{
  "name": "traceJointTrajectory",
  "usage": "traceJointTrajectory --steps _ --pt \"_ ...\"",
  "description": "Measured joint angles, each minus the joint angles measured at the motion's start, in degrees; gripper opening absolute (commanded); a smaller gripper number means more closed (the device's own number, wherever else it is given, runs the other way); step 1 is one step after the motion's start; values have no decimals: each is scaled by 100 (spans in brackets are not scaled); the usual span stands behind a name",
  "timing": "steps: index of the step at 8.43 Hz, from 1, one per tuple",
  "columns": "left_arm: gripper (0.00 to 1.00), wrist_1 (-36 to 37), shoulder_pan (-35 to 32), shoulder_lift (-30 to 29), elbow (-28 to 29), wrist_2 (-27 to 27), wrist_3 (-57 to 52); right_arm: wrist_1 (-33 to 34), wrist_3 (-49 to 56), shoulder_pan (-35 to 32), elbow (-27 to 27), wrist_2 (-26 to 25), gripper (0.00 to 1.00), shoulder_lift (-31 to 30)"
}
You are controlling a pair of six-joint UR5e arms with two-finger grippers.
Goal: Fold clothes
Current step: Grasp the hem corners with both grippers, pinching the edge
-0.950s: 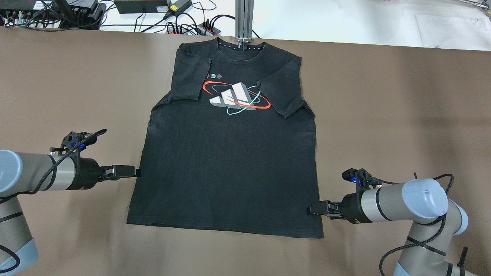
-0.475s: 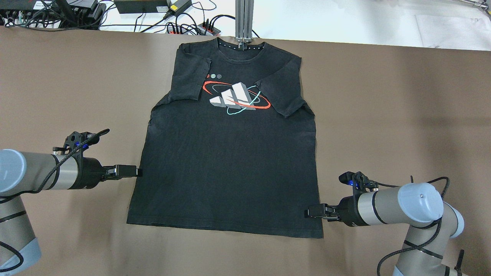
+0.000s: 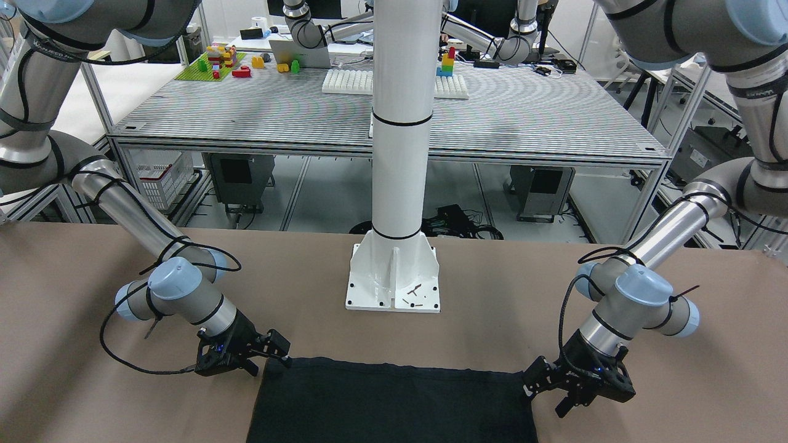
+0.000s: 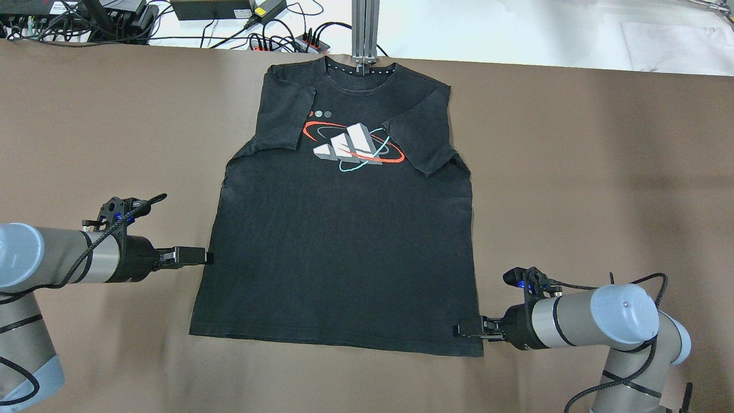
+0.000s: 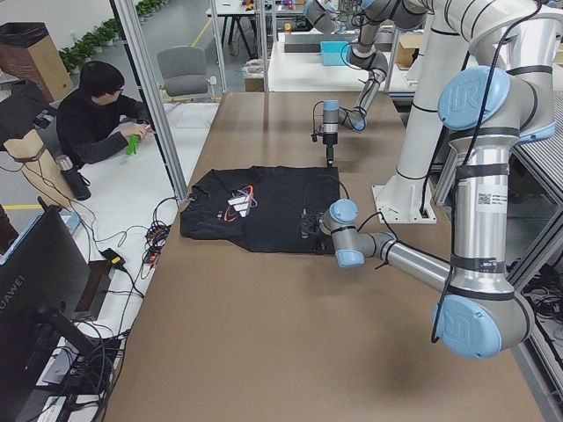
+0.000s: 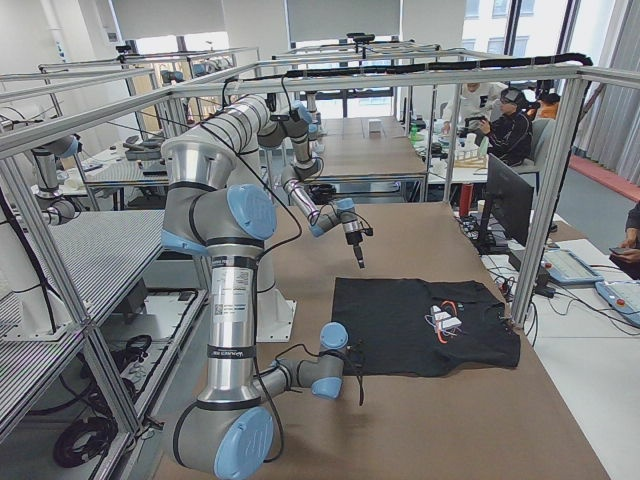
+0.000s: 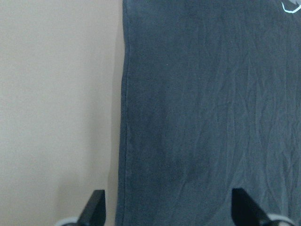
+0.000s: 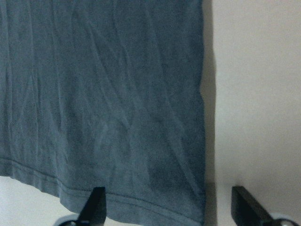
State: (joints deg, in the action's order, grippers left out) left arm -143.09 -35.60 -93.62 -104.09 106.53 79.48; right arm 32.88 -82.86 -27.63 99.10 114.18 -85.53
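Observation:
The black T-shirt (image 4: 344,241) lies flat on the brown table, collar at the far edge and both sleeves folded in on either side of the white-and-grey block print (image 4: 350,146). My left gripper (image 4: 207,258) is above the shirt's left side edge and open. In the left wrist view (image 7: 169,209) that edge runs between its spread fingertips (image 7: 96,207). My right gripper (image 4: 457,330) is open at the shirt's near right hem corner. In the right wrist view (image 8: 169,207) the corner (image 8: 188,207) lies between its fingertips (image 8: 244,202). Neither gripper holds cloth.
A metal camera post (image 4: 364,31) stands at the far table edge by the collar, with cables and power strips (image 4: 287,40) behind it. The robot's white pedestal (image 3: 394,271) stands on the near side of the hem. An operator (image 5: 92,123) sits beyond the table's far side.
My right gripper has moved along the shirt's right edge toward the hem corner and slightly inward. My left gripper has hardly moved. The shirt has not moved.

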Motion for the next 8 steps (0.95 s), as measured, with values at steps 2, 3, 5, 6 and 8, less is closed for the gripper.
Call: traceJointTrajectory --steps 2,3,5,6,8 --pt "94 0 0 -14 53 -6 -20 0 -6 185 -2 -175 46 -6" --pt "94 -4 0 -34 87 -9 -25 0 -11 252 1 -249 18 -8" --pt "94 -8 0 -73 138 -15 -28 -4 -37 290 38 -299 0 -22" --pt "94 -13 0 -81 147 -17 -29 -7 -43 290 87 -301 0 -53" --pt "94 -17 0 -93 144 -17 -25 -9 -21 284 274 -303 0 -228"
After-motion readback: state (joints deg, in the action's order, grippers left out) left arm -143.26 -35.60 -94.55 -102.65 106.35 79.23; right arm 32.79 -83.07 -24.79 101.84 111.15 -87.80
